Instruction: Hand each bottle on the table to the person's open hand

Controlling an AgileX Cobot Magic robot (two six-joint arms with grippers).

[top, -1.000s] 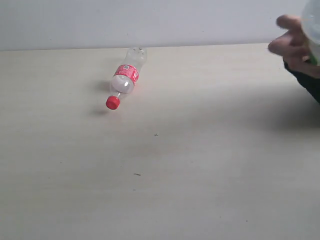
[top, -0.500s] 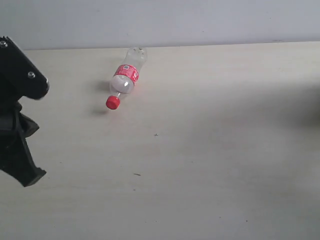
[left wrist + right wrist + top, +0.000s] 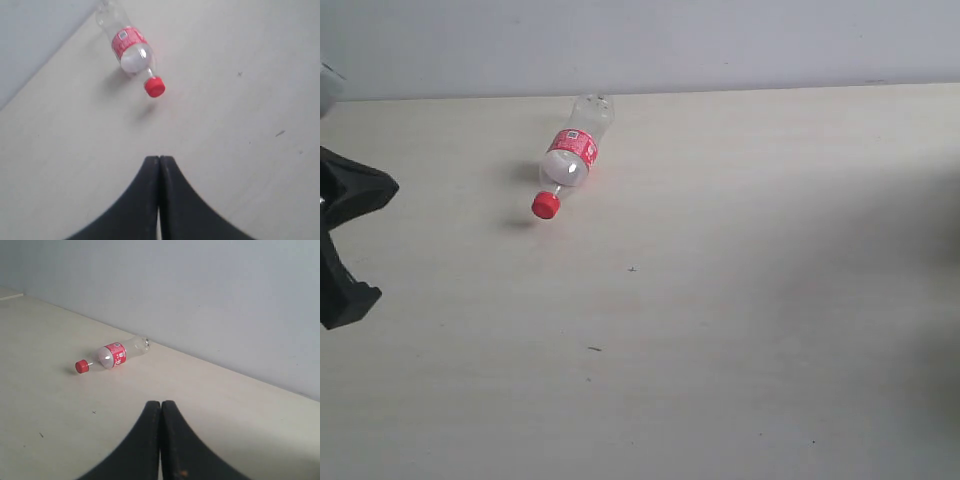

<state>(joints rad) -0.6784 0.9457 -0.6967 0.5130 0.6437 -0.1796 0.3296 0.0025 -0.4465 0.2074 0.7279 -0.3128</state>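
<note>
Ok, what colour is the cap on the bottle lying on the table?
Red, matching the label on the clear bottle; the cap shows best in the left wrist view.

Robot lab or test-cell setup, most likely; the room type beyond that can't be told. Cues: a bare pale beige wood-grain worktop [image 3: 740,300] with a few tiny dark specks, butting against a plain blank grey-white wall [image 3: 720,40]. Flat indoor light, soft shadows. Staged look: a single clear bottle [image 3: 572,155] with red label and cap lies on its side near the wall. Black robot hardware shows in every view: left gripper [image 3: 159,161] and right gripper [image 3: 161,404] over the worktop, and a black robot part [image 3: 355,190] at the exterior view's left edge.
</note>
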